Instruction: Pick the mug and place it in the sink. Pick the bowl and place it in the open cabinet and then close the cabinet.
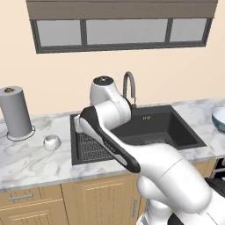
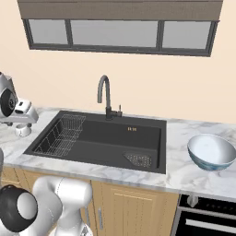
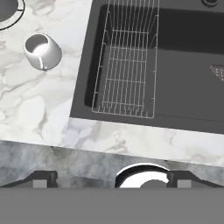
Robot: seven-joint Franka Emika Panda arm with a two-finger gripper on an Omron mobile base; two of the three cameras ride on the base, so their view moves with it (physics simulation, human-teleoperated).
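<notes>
The mug (image 1: 52,142) is a small white cup that stands on the marble counter just left of the sink (image 1: 167,127). In the hand view the mug (image 3: 42,51) sits at the upper left, upright with its mouth showing. My gripper (image 3: 116,178) hovers high over the counter's front edge near the sink's (image 3: 183,74) left end, apart from the mug. It is open, with nothing between its fingertips (image 3: 43,178). The bowl (image 2: 211,151), white with blue patterning, rests on the counter right of the sink (image 2: 106,136). The cabinet is below the counter.
A grey paper-towel roll (image 1: 16,113) stands at the far left behind the mug. A wire rack (image 3: 127,65) fills the sink's left part, and a drain grate (image 2: 137,159) lies at its front right. The dark faucet (image 2: 105,94) rises behind the basin. My arm (image 1: 132,154) crosses in front of the sink.
</notes>
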